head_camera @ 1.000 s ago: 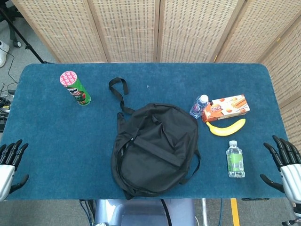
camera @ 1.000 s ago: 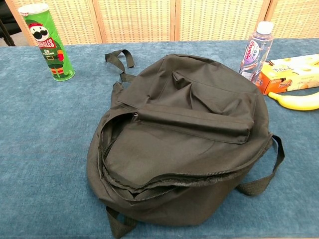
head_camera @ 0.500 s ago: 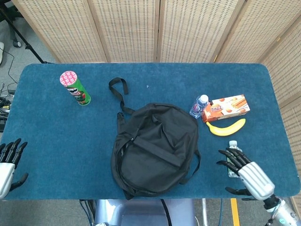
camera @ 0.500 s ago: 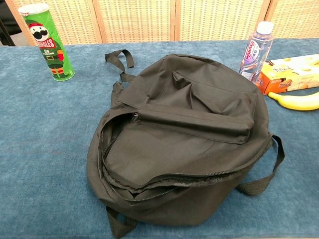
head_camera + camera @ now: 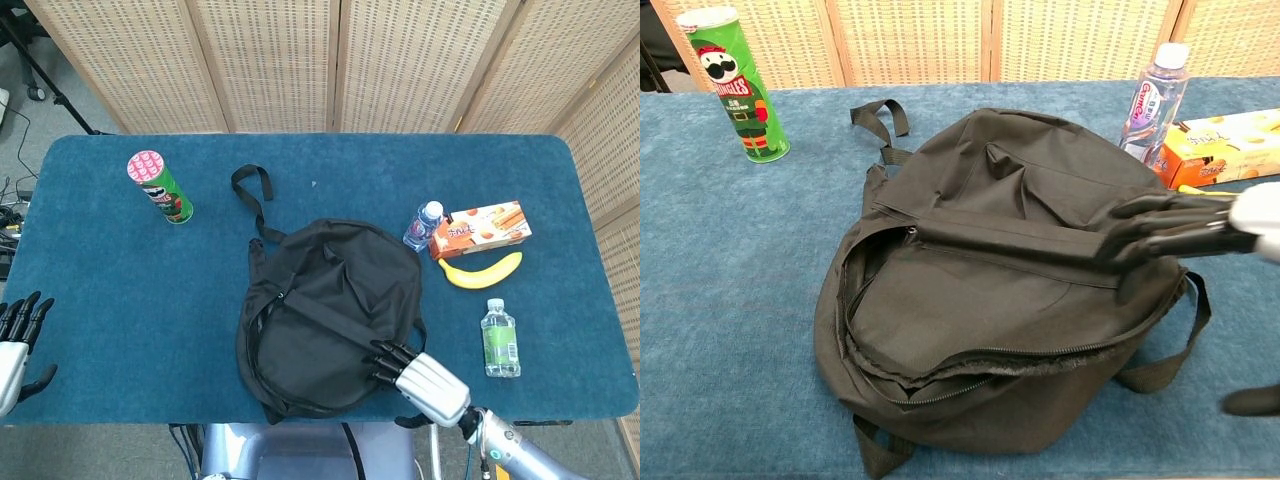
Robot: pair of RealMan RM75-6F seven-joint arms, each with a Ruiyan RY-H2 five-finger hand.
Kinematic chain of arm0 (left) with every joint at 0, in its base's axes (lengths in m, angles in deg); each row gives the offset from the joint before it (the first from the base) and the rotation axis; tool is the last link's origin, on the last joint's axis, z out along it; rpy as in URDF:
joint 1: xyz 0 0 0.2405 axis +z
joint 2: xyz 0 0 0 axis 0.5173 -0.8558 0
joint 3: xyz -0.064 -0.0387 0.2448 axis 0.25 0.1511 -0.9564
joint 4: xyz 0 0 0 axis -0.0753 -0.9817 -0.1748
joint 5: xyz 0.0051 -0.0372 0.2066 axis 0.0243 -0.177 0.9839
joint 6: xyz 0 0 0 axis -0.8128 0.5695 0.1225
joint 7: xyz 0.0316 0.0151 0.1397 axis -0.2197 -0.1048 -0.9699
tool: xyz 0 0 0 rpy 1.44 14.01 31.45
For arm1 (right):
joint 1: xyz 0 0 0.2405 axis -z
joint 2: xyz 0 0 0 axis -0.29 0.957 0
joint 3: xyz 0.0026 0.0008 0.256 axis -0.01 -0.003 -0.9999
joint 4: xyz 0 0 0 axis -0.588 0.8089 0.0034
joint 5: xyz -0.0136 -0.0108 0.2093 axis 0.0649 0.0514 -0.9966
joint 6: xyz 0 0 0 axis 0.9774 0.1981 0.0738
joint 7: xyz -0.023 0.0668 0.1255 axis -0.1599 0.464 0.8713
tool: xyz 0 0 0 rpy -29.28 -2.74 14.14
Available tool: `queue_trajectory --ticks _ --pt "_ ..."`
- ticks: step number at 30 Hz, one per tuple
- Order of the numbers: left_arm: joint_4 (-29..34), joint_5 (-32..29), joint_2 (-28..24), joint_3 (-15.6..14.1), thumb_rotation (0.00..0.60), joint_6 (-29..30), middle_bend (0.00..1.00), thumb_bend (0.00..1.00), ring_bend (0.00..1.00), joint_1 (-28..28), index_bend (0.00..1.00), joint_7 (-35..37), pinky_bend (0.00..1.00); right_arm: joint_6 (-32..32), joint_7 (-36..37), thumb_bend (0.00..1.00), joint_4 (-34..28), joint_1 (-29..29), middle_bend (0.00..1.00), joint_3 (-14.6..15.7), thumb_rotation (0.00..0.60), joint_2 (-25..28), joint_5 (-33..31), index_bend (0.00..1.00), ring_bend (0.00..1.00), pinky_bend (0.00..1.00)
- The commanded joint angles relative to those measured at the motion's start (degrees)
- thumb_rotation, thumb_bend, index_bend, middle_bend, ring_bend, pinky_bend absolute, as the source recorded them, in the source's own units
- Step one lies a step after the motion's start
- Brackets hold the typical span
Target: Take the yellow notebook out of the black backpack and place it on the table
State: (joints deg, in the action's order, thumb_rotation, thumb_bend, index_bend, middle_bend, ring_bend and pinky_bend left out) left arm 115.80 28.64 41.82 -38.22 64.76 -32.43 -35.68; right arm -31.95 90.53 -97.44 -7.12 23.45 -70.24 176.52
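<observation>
Two hands show in the head view. The left hand (image 5: pixel 14 345) sits at the lower left corner, over the left end of the blue surface (image 5: pixel 100 290), fingers spread and holding nothing. The right hand (image 5: pixel 420 378) reaches in from the near edge, its dark fingers (image 5: pixel 385 352) apart and lying over the lower right part of the black backpack (image 5: pixel 325 310); whether they touch the fabric cannot be told from here. The backpack lies flat at the middle of the surface with one strap (image 5: pixel 250 185) trailing away toward the far side. The yellow notebook is not visible, and nothing yellow shows at the bag's opening. A green chip can (image 5: pixel 160 187) stands far left. To the right of the bag stand a small bottle (image 5: pixel 423 225), a snack box (image 5: pixel 480 229) just beside it, a banana (image 5: pixel 480 270) near the box, and a green-labelled bottle (image 5: pixel 500 338) lying closer to the near edge.

Chest view: the right hand (image 5: pixel 1195 225) enters from the right edge, blurred, its fingers (image 5: pixel 1140 235) extended and slightly apart over the right end of the backpack's (image 5: pixel 980 300) front pocket, gripping nothing. The main zipper (image 5: pixel 970 365) gapes along the near side, dark inside. The chip can (image 5: pixel 735 85), bottle (image 5: pixel 1152 100) and snack box (image 5: pixel 1220 145) stand behind.
</observation>
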Motion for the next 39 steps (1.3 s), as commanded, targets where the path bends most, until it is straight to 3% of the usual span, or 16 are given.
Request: queue_trajectory --ticks 1,10,17,23,31,39 --pt "0.0 0.0 0.0 0.0 0.600 0.0 0.00 0.26 0.00 0.0 0.00 0.1 0.00 1.4 -2.1 0.23 -0.7 -0.9 0.23 -0.8 0.600 -2.0 -1.9 0.35 0.10 0.17" --pt "0.2 -0.2 -0.5 0.1 0.600 0.2 0.00 0.26 0.00 0.0 0.00 1.1 0.00 0.3 -5.3 0.42 0.6 -1.0 0.35 -1.8 0.600 -6.2 -5.0 0.46 0.22 0.22" --pt "0.2 -0.1 -0.6 0.0 0.600 0.2 0.00 0.26 0.00 0.0 0.00 1.1 0.00 -1.8 -3.2 0.44 2.0 -0.8 0.52 -2.0 0.600 -9.3 -6.9 0.63 0.32 0.25" --pt "0.2 -0.1 -0.6 0.0 0.600 0.2 0.00 0.27 0.00 0.0 0.00 1.2 0.00 -3.5 -1.6 0.47 1.7 0.2 0.57 -3.5 0.600 -12.5 -11.3 0.69 0.34 0.25" --pt "-1.0 5.1 0.8 -0.5 0.600 -1.6 0.00 0.27 0.00 -2.6 0.00 1.1 0.00 -2.4 -7.4 0.51 -6.0 0.4 0.58 -12.7 0.600 -17.6 -32.4 0.70 0.35 0.25" --pt "-1.9 12.5 2.0 -0.4 0.600 -4.6 0.00 0.31 0.00 -8.0 0.00 5.7 0.00 -4.0 -14.8 0.52 -10.2 -2.5 0.58 -21.0 0.600 -19.9 -47.6 0.70 0.35 0.25"
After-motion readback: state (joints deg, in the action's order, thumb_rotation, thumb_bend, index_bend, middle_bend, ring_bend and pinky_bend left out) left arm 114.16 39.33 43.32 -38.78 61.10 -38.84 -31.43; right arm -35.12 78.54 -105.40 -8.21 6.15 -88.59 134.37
